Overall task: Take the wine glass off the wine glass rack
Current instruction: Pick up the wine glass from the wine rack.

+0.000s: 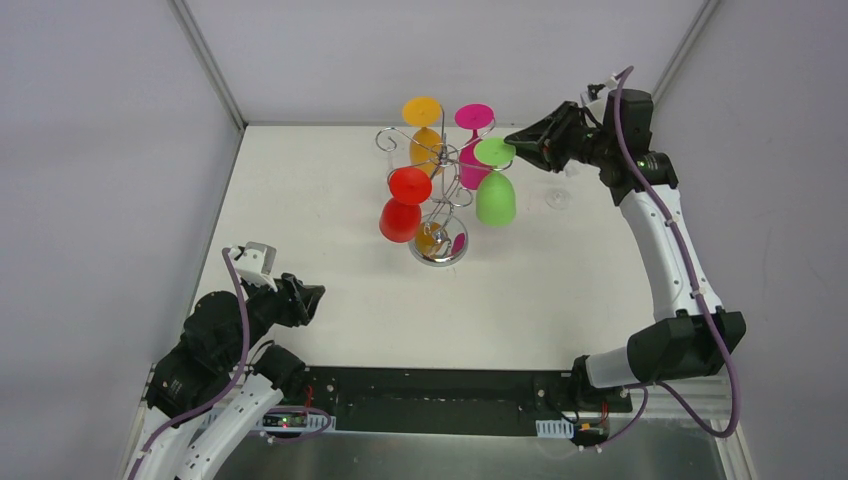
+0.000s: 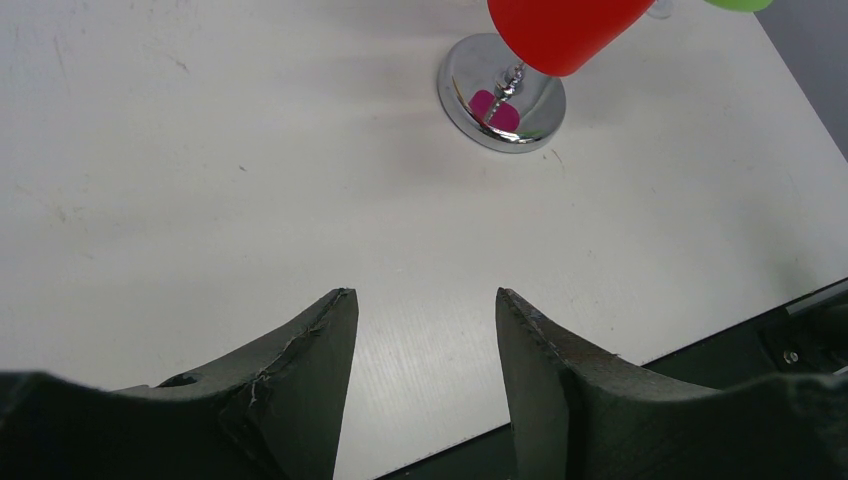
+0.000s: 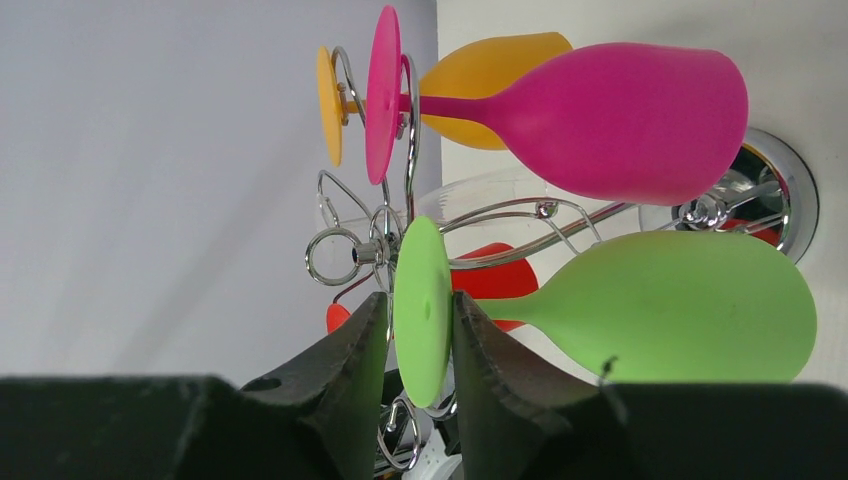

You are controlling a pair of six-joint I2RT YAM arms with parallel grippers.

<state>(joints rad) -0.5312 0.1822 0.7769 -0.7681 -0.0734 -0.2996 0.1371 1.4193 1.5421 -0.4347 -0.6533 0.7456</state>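
Note:
The wine glass rack (image 1: 444,172), silver wire on a chrome base (image 1: 439,252), stands mid-table with several coloured glasses hanging upside down: red (image 1: 400,215), orange (image 1: 424,140), pink (image 1: 472,150) and green (image 1: 495,198). My right gripper (image 1: 513,140) reaches in from the right. In the right wrist view its jaws (image 3: 420,297) are closing around the flat foot of the green wine glass (image 3: 690,305), which still hangs on the rack's wire arm (image 3: 500,212). My left gripper (image 1: 315,300) is open and empty over the bare table, its fingers (image 2: 320,340) pointing towards the chrome base (image 2: 470,100) and red glass (image 2: 570,30).
A clear glass (image 1: 558,198) stands on the table right of the rack, under my right arm. The pink glass (image 3: 620,110) and orange glass (image 3: 490,85) hang close beside the green one. Grey walls enclose the white table (image 1: 330,200) at the back and sides.

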